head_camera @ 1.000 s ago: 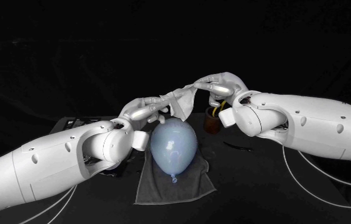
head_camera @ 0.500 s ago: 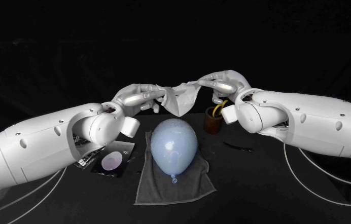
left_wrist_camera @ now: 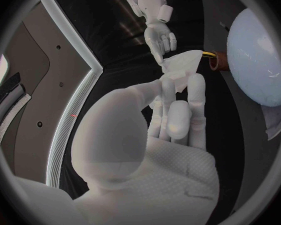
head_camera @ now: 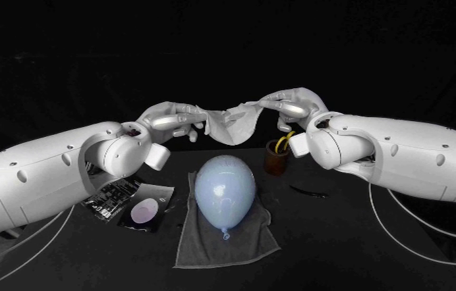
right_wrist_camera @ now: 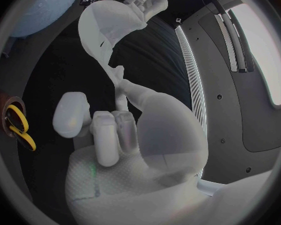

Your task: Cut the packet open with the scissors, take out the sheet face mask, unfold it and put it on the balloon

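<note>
Sheet face mask (head_camera: pixel 234 122): out of its packet and held in the air between both hands, above and behind the balloon (head_camera: pixel 226 189), not touching it.

Head view. The left hand (head_camera: pixel 174 121) grips one edge of the mask with closed fingers and the right hand (head_camera: pixel 292 105) pinches the opposite edge. The sheet sags between them, creased and only partly spread. The balloon lies on a grey towel (head_camera: pixel 228 243) at the middle of the desk (head_camera: pixel 361 245). The scissors (head_camera: pixel 281 143) stand in a brown cup (head_camera: pixel 277 162) just right of the balloon, with their yellow handles up. A dark flat item with a pale oval, probably the packet (head_camera: pixel 142 210), lies on the desk left of the towel.

Left wrist view. The left hand's fingers are closed on the near edge of the mask (left_wrist_camera: pixel 181 67). The right hand (left_wrist_camera: pixel 160 37) holds the far edge. The balloon (left_wrist_camera: pixel 259 60) lies off to one side, apart from the sheet.

Right wrist view. The right hand's fingers are drawn together on a thin edge of the sheet. The scissors' yellow handles (right_wrist_camera: pixel 18 127) are apart from the hand.

Progress (judgement): cutting and taking out look done, and the scissors are put away. Unfolding is under way but not finished. Left to do: spread the sheet flat, then lower it onto the balloon.
</note>
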Robot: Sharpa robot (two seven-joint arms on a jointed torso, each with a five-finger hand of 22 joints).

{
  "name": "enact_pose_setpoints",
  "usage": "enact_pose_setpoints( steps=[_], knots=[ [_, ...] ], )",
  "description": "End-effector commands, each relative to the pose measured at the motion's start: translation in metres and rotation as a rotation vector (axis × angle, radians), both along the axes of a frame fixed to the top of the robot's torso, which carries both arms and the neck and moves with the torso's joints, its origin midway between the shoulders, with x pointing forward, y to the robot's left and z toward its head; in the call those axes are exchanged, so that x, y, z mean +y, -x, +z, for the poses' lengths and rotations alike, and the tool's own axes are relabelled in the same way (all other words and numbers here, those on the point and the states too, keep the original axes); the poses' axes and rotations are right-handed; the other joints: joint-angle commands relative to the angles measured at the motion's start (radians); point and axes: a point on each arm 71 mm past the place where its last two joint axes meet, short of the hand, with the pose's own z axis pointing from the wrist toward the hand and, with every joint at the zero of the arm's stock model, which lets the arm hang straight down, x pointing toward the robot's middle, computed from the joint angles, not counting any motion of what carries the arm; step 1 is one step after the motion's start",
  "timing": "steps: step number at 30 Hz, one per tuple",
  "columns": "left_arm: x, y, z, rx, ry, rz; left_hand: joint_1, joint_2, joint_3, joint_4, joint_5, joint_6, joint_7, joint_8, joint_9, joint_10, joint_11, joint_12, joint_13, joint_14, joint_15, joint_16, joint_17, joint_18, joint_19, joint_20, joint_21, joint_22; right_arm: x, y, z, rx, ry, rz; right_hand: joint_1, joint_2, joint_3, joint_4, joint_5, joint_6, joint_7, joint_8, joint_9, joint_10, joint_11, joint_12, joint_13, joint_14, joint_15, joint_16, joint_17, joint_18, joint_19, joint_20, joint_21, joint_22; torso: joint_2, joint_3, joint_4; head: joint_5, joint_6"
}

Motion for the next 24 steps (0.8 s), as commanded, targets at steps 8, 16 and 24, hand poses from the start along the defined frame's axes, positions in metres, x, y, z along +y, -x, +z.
enact_pose_setpoints(
  steps=[8, 16, 24],
  knots=[
    [0.014, -0.003, 0.000, -0.002, -0.044, 0.003, -0.014, 0.002, 0.012, -0.005, 0.004, 0.006, 0.001, 0.004, 0.093, 0.008, 0.002, 0.009, -0.001, 0.012, 0.000, 0.011, 0.012, 0.014, -0.009, 0.000, 0.011, 0.005, -0.005, -0.001, 0.004, -0.030, -0.017, -0.020, 0.001, 0.007, 0.004, 0.001, 0.002, 0.005, -0.001, 0.004, 0.036, 0.097, -0.008, 0.003, 0.249, 0.102, -0.007, 0.004, 0.263, 0.017, 0.004, 0.001, 0.006, 0.088, 0.000, -0.0026, 0.0017, -0.007, 0.005],
    [0.019, -0.003, 0.000, -0.003, -0.050, 0.025, -0.016, 0.002, 0.013, -0.005, 0.004, 0.006, 0.001, 0.004, 0.093, 0.008, 0.002, 0.009, -0.002, 0.014, 0.000, 0.013, 0.017, 0.014, -0.009, 0.000, 0.012, 0.006, -0.006, 0.001, 0.005, -0.035, -0.019, -0.024, 0.000, 0.007, 0.005, -0.001, 0.002, 0.005, -0.001, 0.005, 0.037, 0.097, -0.008, 0.004, 0.249, 0.102, -0.007, 0.004, 0.263, 0.017, 0.005, 0.000, 0.006, 0.089, 0.000, -0.0035, 0.0018, -0.005, 0.009],
    [0.021, -0.002, -0.001, -0.008, -0.050, 0.045, -0.023, 0.001, 0.015, -0.007, 0.004, 0.006, 0.001, 0.005, 0.094, 0.009, 0.001, 0.010, -0.002, 0.021, 0.000, 0.020, 0.030, 0.014, -0.010, 0.000, 0.017, 0.009, -0.004, 0.003, 0.006, -0.035, -0.023, -0.016, 0.000, 0.007, 0.005, -0.001, 0.002, 0.005, -0.001, 0.005, 0.037, 0.097, -0.008, 0.004, 0.249, 0.102, -0.007, 0.004, 0.263, 0.017, 0.005, 0.000, 0.006, 0.089, 0.001, -0.0037, 0.0011, -0.001, 0.013]
  ],
)
